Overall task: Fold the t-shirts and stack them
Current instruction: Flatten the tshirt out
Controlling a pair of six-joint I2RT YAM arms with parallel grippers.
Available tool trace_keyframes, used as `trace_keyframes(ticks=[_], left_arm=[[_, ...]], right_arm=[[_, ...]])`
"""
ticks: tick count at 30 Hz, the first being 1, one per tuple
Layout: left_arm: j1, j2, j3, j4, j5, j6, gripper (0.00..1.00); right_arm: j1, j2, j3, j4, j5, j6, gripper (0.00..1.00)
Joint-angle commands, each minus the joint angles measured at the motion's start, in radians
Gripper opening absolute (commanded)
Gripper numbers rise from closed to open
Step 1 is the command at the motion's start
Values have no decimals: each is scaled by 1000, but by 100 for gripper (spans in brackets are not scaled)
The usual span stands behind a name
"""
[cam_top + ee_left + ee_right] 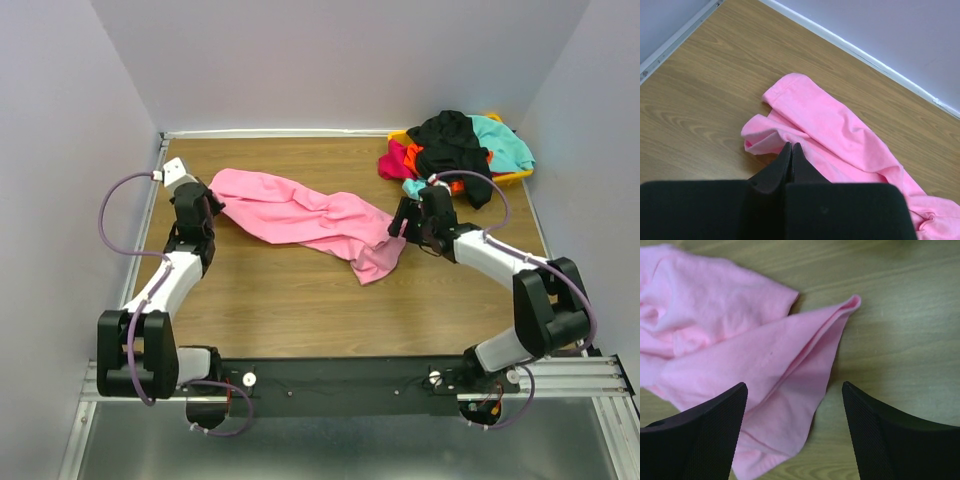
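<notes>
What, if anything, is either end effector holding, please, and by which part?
The right end effector is open, holding nothing. The left end effector is shut at the left end of the pink t-shirt; whether it pinches cloth is unclear.

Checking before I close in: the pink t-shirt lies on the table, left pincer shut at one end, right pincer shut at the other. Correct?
Not quite. The right pincer is open, its jaws wide apart over one end of the pink t-shirt, as the right wrist view shows. The rest holds: the left pincer is shut at the other end.
</notes>
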Motion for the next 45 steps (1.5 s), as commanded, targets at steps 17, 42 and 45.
trace_keyframes(ticks=[17, 42, 45], left_arm=[[10, -61, -13, -23, 4, 38, 0], [18, -112, 69, -86, -31, 72, 0], [21, -149, 102, -112, -42, 84, 0]], right_arm=[[-124, 299, 146, 210, -45, 31, 62], [-134, 144, 250, 130, 2, -61, 1], [-135, 101, 345, 68, 13, -86, 0]])
